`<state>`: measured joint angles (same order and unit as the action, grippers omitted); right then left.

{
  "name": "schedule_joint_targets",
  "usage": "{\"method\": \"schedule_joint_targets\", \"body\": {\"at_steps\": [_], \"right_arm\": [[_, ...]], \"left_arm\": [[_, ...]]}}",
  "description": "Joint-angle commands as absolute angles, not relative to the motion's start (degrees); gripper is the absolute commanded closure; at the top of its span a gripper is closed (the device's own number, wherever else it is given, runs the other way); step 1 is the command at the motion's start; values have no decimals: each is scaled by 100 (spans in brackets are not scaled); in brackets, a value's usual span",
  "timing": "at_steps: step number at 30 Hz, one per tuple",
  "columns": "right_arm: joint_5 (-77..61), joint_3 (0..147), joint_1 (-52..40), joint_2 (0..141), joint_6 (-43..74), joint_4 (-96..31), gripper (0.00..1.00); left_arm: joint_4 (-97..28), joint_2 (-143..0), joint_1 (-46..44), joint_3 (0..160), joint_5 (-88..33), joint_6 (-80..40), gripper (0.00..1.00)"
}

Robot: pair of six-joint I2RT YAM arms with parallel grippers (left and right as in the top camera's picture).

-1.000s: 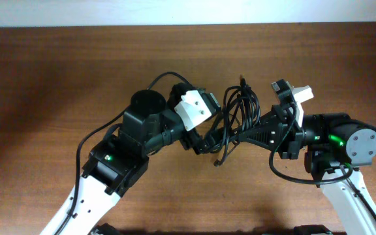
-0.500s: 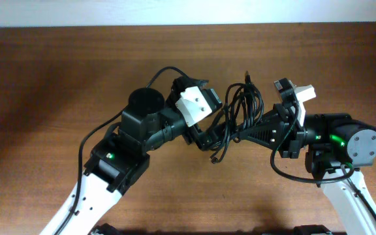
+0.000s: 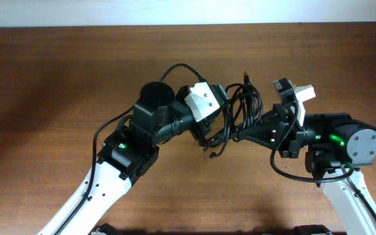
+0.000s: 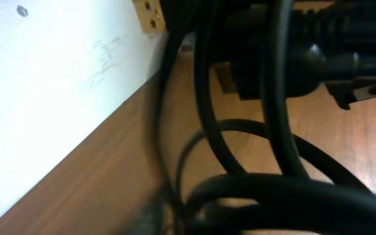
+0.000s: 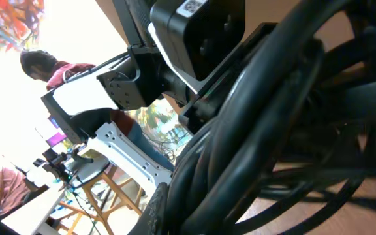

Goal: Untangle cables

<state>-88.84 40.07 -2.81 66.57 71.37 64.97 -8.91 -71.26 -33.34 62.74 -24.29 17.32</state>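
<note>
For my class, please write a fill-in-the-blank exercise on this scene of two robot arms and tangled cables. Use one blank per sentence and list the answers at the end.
1. The cables are all ____ in colour.
2. The right gripper is ____ on the cables, not open.
3. The table beneath them is brown ____.
4. A small light on the right arm glows ____.

Missing words: black; shut; wood; green.
</note>
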Motion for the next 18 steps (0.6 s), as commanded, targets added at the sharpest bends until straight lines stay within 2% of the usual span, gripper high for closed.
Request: {"method": "schedule_joint_targets", "body": {"at_steps": [1,6,9,14,18], "right_arm": [[-8888,4084,-298,6617,7096,6541,96],[-8888,4084,-298,6617,7096,6539,95],[-8890,4082,-298,6617,7091,6539,78],[-8890,4082,-298,6617,7070,6541,64],[-8888,4082,-298,6617,7026,6541,60]], "left_arm": [[-829,-7126,-3315,6305,-2338,1811,100],[-816,-7122,-3317,6305,-1382,1800,100],[-810,-7078,-3317,6305,-727,1796,100],[-694,-6816,-3267,6307,399,1562,100],[-572,-6584,-3247,6305,456,1566,100]]}}
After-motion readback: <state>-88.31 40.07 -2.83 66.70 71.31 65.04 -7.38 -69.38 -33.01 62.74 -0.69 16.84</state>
